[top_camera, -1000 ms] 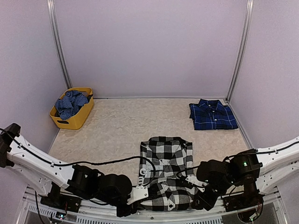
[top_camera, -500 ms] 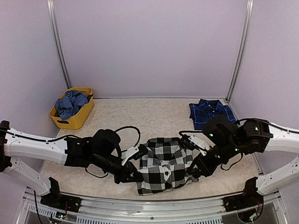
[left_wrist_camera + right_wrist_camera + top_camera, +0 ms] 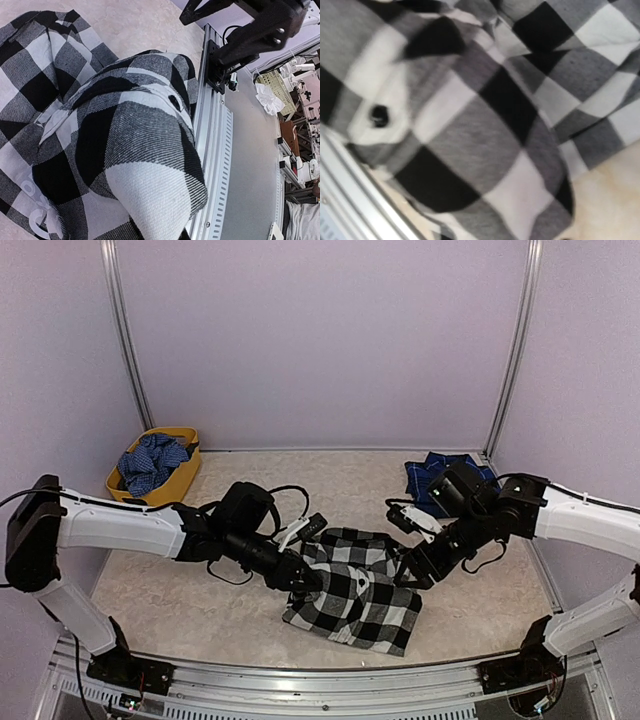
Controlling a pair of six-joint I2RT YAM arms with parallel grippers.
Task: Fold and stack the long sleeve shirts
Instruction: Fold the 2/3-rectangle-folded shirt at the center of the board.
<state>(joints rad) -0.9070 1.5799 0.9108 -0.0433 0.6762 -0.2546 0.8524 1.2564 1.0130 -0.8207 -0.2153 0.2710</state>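
The black-and-white check shirt (image 3: 352,592) lies doubled over and slightly skewed near the table's middle front. My left gripper (image 3: 307,577) sits at its upper left edge, shut on the cloth. In the left wrist view the check shirt (image 3: 125,135) bunches up toward the camera and hides the fingers. My right gripper (image 3: 409,571) is at the shirt's upper right edge. Blurred check cloth (image 3: 485,130) fills the right wrist view, so its fingers are hidden. The navy plaid shirt (image 3: 420,477) lies folded at the back right, partly behind my right arm.
A yellow basket (image 3: 138,501) holding crumpled blue cloth stands at the back left. The aluminium front rail (image 3: 300,682) runs along the near edge and shows as the rail (image 3: 212,125) close beside the shirt in the left wrist view. Walls close in the table on three sides.
Both grippers have swung from the front rail toward the table's middle, carrying the check shirt's near edge up and over. The shirt now lies shorter, doubled on itself.
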